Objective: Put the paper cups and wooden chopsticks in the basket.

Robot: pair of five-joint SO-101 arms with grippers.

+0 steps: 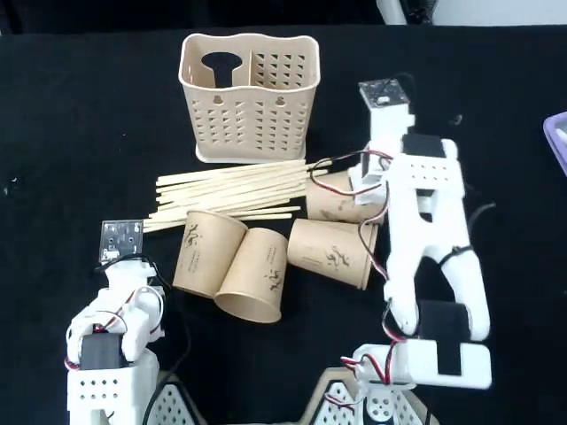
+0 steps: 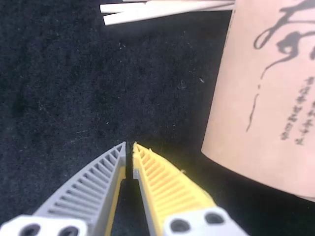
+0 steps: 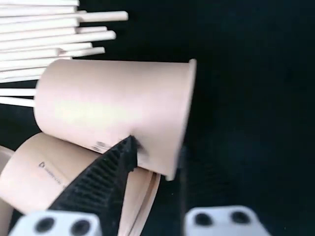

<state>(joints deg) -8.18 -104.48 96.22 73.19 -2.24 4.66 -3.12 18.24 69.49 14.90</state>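
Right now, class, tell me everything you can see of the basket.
The basket is a beige, plastic-looking tub with a wavy rim. Rows of small holes pierce its walls, and a divider splits it into two compartments; a keyhole-shaped cut-out shows in one. It stands upright at the far side of the black table. The chopsticks lie just in front of its base; I cannot tell whether they touch it. No cup or chopstick is in it.

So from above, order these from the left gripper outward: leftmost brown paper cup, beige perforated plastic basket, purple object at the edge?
From the left gripper, high view:
1. Leftmost brown paper cup, just beside it.
2. Beige basket, farther back.
3. Purple object, far right edge.
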